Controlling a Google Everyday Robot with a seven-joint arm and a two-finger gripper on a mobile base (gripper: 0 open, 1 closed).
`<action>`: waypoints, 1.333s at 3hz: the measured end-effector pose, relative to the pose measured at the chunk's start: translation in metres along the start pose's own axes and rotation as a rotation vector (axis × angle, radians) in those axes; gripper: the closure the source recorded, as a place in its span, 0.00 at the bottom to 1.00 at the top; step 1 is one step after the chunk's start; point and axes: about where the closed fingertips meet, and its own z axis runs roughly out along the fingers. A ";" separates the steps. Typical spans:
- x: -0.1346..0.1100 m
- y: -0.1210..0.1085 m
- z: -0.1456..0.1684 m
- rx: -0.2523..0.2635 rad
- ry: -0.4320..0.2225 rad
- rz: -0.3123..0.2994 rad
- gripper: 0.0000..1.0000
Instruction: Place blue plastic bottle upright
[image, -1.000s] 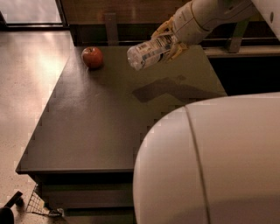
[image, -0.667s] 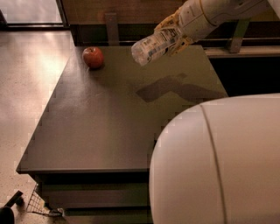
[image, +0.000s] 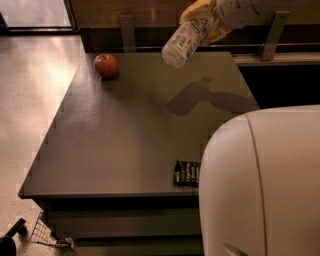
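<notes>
One small, clear, faintly blue plastic bottle (image: 186, 41) with a pale printed label hangs in the air over the far right part of the surface, clear of it, tilted steeply with its lower end pointing down and to the left. Its upper end is clenched in the robot's yellowish two-finger hand (image: 206, 24), which reaches in from the top right at the end of a pale arm; which end carries the cap I cannot tell. Compared with a second ago, the bottle sits higher and further toward the far edge, and its long axis has swung from nearly level to a much steeper slant. By my reading that puts the task midway: the lift is done and the turn toward vertical is under way, but the bottle is neither upright nor set down. Below it, the joined shadow (image: 200, 97) of bottle and arm falls on the dark grey flat surface (image: 125, 135). A round red apple (image: 106, 65) rests near the far left corner, well apart from the bottle. A small dark crinkled packet (image: 186, 173) lies at the near edge, just beside the robot's large white rounded body (image: 265, 190), which fills the lower right.
</notes>
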 end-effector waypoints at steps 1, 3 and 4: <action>-0.007 0.002 -0.006 -0.049 -0.015 -0.177 1.00; -0.010 -0.008 -0.006 -0.129 -0.044 -0.482 1.00; -0.009 -0.008 -0.003 -0.135 -0.044 -0.553 1.00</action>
